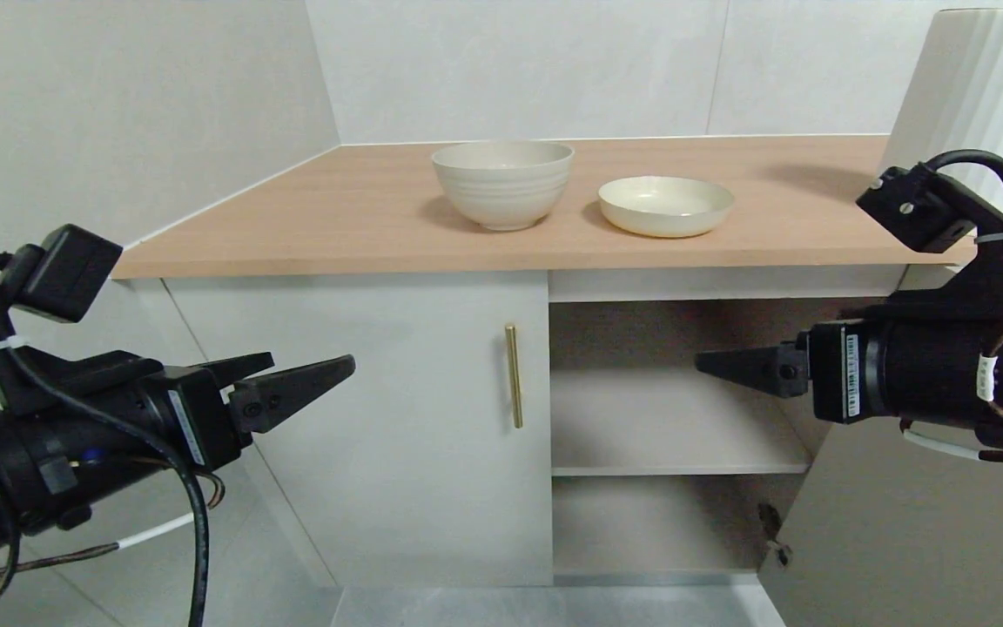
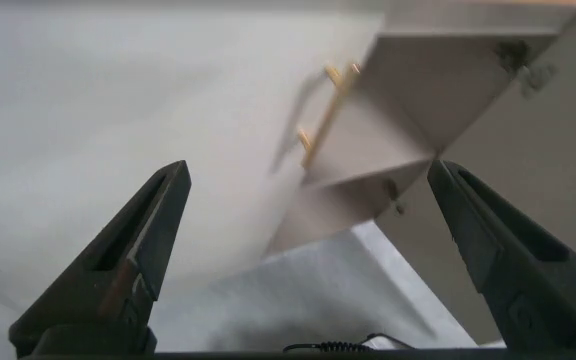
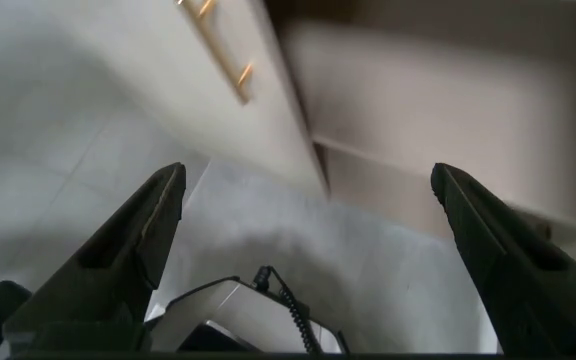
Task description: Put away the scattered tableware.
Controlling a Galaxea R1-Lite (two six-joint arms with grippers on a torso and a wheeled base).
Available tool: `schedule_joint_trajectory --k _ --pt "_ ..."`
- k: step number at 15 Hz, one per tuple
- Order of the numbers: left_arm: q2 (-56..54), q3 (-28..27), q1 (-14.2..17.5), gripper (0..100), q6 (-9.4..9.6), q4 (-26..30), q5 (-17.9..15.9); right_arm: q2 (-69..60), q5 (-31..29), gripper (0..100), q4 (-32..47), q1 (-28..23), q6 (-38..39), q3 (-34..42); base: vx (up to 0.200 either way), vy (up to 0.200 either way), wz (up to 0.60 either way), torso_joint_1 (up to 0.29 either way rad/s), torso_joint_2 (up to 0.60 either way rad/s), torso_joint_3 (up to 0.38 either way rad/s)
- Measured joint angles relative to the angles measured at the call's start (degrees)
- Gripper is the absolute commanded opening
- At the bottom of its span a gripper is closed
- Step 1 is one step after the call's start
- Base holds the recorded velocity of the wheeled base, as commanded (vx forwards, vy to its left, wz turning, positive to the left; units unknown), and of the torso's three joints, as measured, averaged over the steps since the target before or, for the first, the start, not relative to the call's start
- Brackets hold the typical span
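- While its left door [image 1: 362, 418] is shut, the white cabinet [image 1: 710, 283] has its right door [image 1: 893, 540] swung open, showing 1 shelf [image 1: 667, 418] inside.
- Wooden countertop [image 1: 310, 218] runs across the cabinet's top, against the tiled walls.
- Ribbed white shade [image 1: 980, 96] stands at the counter's right end.
- Left gripper [image 1: 310, 361] hangs before the shut door, fingers spread and holding nothing.
- Right gripper [image 3: 308, 172] sits level with the open compartment, likewise released.
- Deep bowl [image 1: 502, 184] stands upright on the counter.
- Shallow dish [image 1: 665, 205] lies just right of the bowl, not touching it.
- Brass handle [image 1: 513, 376] is upright on the shut door's right edge.
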Motion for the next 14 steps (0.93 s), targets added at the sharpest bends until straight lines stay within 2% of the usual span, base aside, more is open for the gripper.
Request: schedule_joint_trajectory --k 2,7,9,14 --pt "0.00 0.05 -0.02 100 0.00 0.01 -0.04 -0.52 0.24 100 0.05 0.11 -0.16 0.93 0.200 0.000 0.00 0.000 0.00 0.010" --pt "-1.38 -0.04 -0.05 100 -0.11 1.76 -0.66 -1.83 0.51 100 -0.13 1.11 -0.60 2.45 0.000 0.000 0.00 0.000 0.00 0.000" --pt "-2.04 -0.30 -0.05 100 -0.11 3.16 -3.05 -2.24 0.49 100 -0.13 1.57 -2.55 3.15 0.000 0.000 0.00 0.000 0.00 0.000" --pt "-2.05 -0.45 -0.05 100 -0.11 3.27 -3.32 -2.88 0.49 100 -0.20 1.85 -2.97 3.94 0.000 0.000 0.00 0.006 -0.04 -0.034"
